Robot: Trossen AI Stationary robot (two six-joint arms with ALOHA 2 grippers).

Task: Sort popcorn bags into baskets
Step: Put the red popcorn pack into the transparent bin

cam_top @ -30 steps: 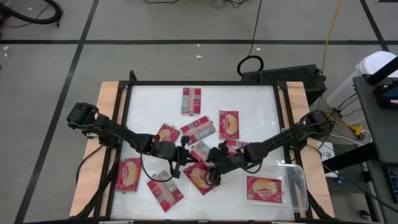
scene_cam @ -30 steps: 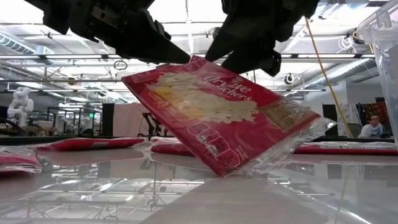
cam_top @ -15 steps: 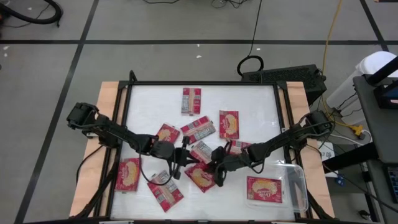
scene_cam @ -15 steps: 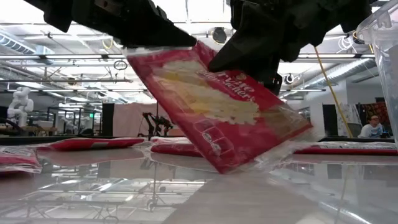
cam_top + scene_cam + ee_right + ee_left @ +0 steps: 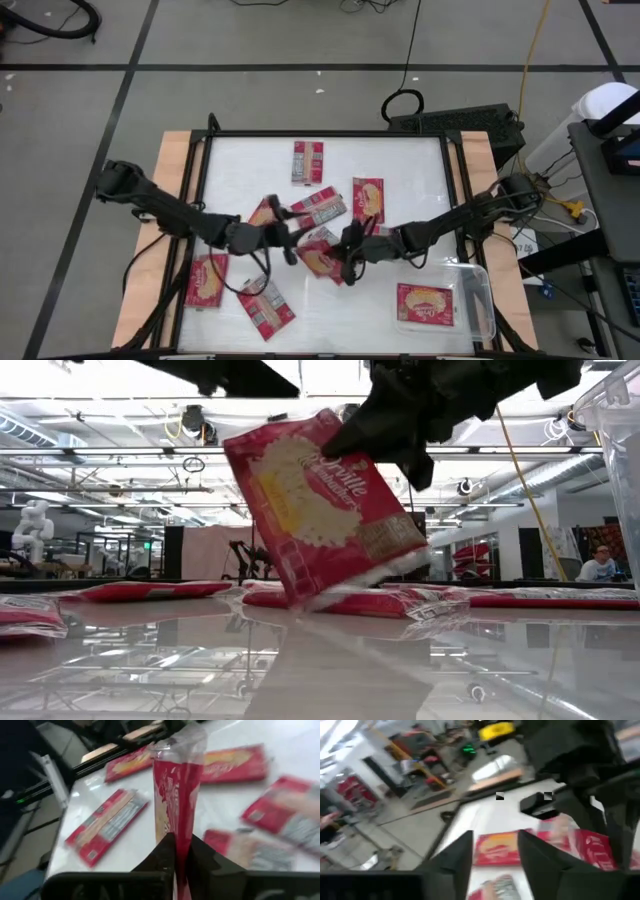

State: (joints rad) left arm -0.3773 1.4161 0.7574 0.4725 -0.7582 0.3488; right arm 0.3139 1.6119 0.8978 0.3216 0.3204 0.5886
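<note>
The right gripper (image 5: 347, 262) reaches in low from the table's right edge to its middle, fingers (image 5: 165, 851) pinched tight on one edge of a popcorn bag (image 5: 318, 506). The bag hangs tilted, oval picture showing, with its lower corner at or just above the tabletop (image 5: 410, 170). Beside it, the left gripper (image 5: 290, 243) stretches in from the left, its fingers (image 5: 452, 856) spread apart with nothing between them, just clear of the held bag.

Loose bags lie close around both grippers: two by the near left edge, one under the held bag, more toward the middle. Near the right corner sits the clear bin (image 5: 482, 300) with one bag (image 5: 424, 303) flat inside. The table between the grippers and the bin lies bare. Farther off, one bag (image 5: 307, 162) rests alone by the far edge, with bare surface around it.
</note>
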